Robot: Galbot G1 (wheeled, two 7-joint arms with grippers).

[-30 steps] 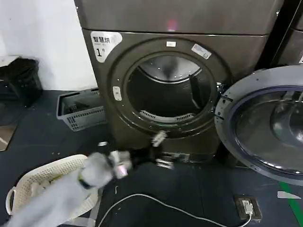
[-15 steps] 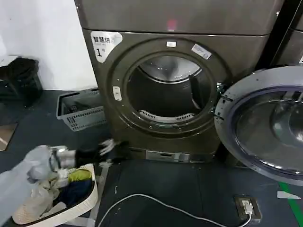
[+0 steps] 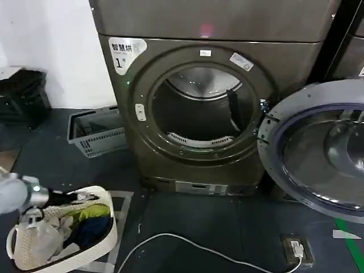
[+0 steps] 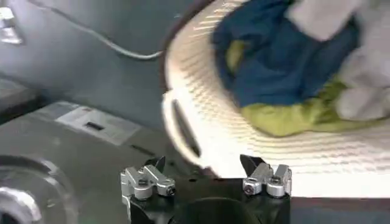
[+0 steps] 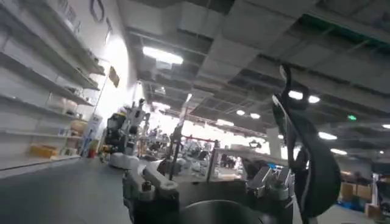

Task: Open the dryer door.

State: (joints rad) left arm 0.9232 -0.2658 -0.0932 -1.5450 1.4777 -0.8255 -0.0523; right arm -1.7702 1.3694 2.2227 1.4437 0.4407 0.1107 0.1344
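The dryer [image 3: 170, 159] with the white "1" label stands straight ahead, its drum opening [image 3: 199, 108] uncovered. The dryer door [image 3: 318, 148] is swung wide to the right, grey inner side and glass facing me. My left gripper [image 3: 85, 197] is low at the left, far from the door and just above a white laundry basket [image 3: 108, 239]. In the left wrist view the left gripper [image 4: 203, 165] is open with nothing between its fingers, right over the basket's rim [image 4: 183, 122]. My right gripper [image 5: 210, 173] points up at a ceiling, jaws spread and holding nothing.
The white basket holds blue and yellow-green clothes [image 4: 286, 67]. A grey crate [image 3: 96, 133] sits left of the dryer. A white cable [image 3: 187, 244] runs across the dark floor to a floor socket [image 3: 296, 248]. A neighbouring machine stands behind the open door.
My left arm pulled back from the dryer's lower front, moving left and down to the white basket. The door stayed wide open.
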